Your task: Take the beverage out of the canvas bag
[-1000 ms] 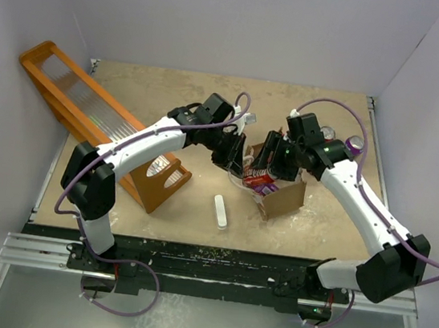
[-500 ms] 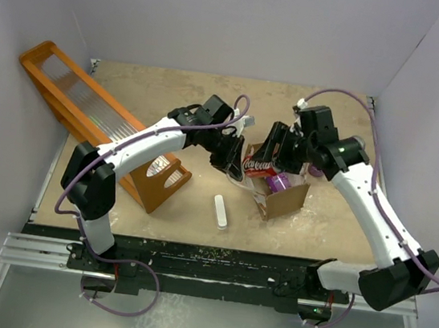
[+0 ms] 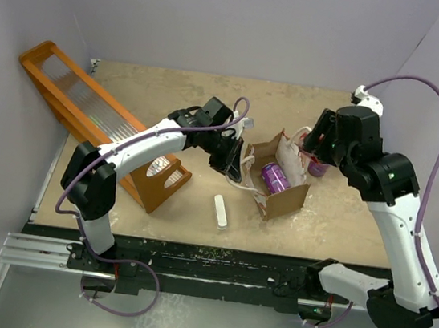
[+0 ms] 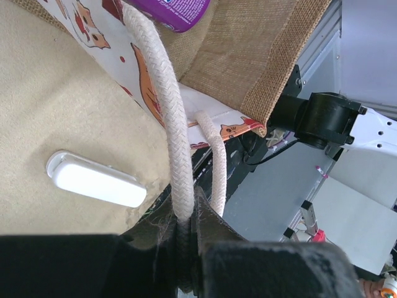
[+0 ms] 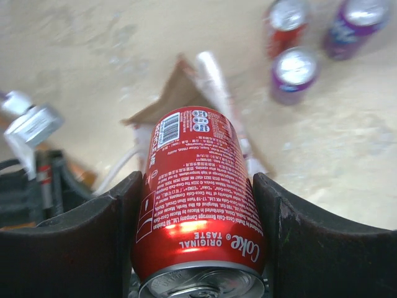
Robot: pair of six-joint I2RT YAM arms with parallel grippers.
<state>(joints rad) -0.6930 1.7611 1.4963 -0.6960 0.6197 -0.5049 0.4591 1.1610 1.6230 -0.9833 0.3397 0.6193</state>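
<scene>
Beige desk (image 3: 172, 93), plain pale walls on three sides.

1. Red cola can (image 5: 195, 167): now clear of the canvas bag (image 3: 289, 199), carried in the air at approx. 2 o'clock of the bag. One sec ago it sat low in the bag mouth. Half a sec ago it was at rim level. Now it is fully out and shifted sideways.
2. Right gripper (image 5: 197, 242): closed on the can body, one finger on each side, set part-way apart by the can's width.
3. Bag: near desk centre, mouth open, one purple can (image 3: 274, 177) left inside.
4. Left gripper (image 3: 232, 159): fully closed, pinching the white rope handle (image 4: 173, 136) at 9 o'clock of the bag. Pos. unchanged over the interval, so the bag stays anchored.
5. Loose cans (image 5: 296, 73): on the desk at approx. 3 o'clock of the bag, close to the carried can.
6. White bar (image 3: 220, 211) at 8 o'clock and orange rack (image 3: 88, 114) far out at 9 o'clock: neither moved.

Status: extraction done for this can; set-down not yet made. Judgement: next req. is a free spot near the loose cans w/o knocking them.
</scene>
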